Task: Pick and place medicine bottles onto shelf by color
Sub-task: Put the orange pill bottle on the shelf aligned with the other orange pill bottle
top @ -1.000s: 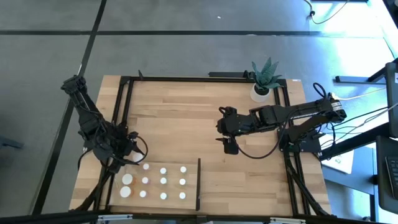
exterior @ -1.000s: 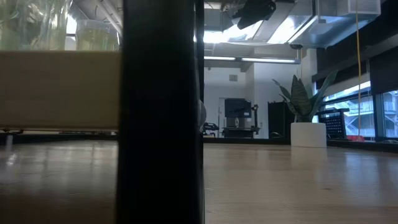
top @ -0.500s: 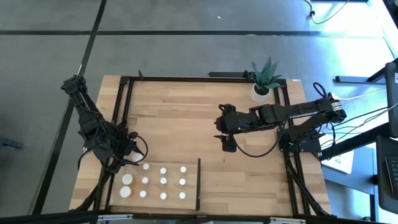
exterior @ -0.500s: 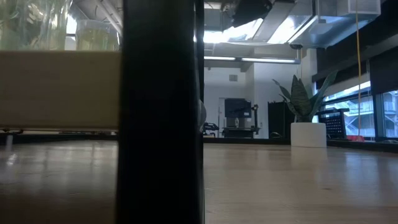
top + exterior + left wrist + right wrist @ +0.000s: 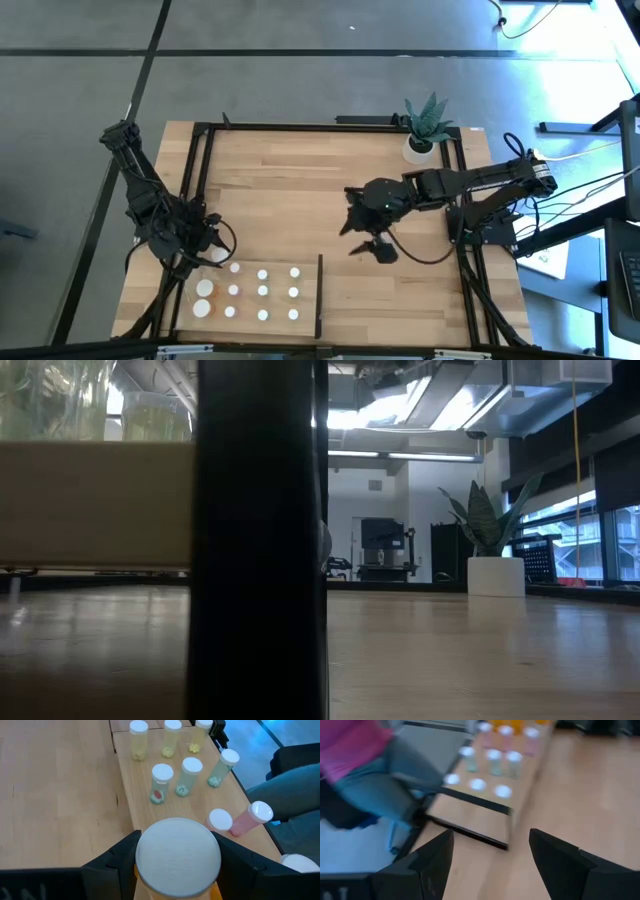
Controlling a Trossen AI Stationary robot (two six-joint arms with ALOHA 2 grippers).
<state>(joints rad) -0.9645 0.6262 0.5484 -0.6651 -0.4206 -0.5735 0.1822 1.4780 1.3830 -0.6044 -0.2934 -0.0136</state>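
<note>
Two arms over the table, one at each side.
The left gripper (image 5: 175,870) is low at the left side, its fingers closed around a white cap. The right gripper (image 5: 492,855) hangs above the table middle, fingers spread apart, holding nothing.

The right arm's dark two-finger gripper (image 5: 368,238) hangs over bare planks of the pale wooden tabletop (image 5: 290,180), its fingers spread apart and empty. A white pot with a spiky green plant (image 5: 424,128) stands beyond it, near the far rail. The pale plank shelf (image 5: 278,285) lies well to its left, carrying white-capped medicine bottles (image 5: 262,292). The left arm's dark gripper (image 5: 207,250) sits at that shelf's far-left corner.
</note>
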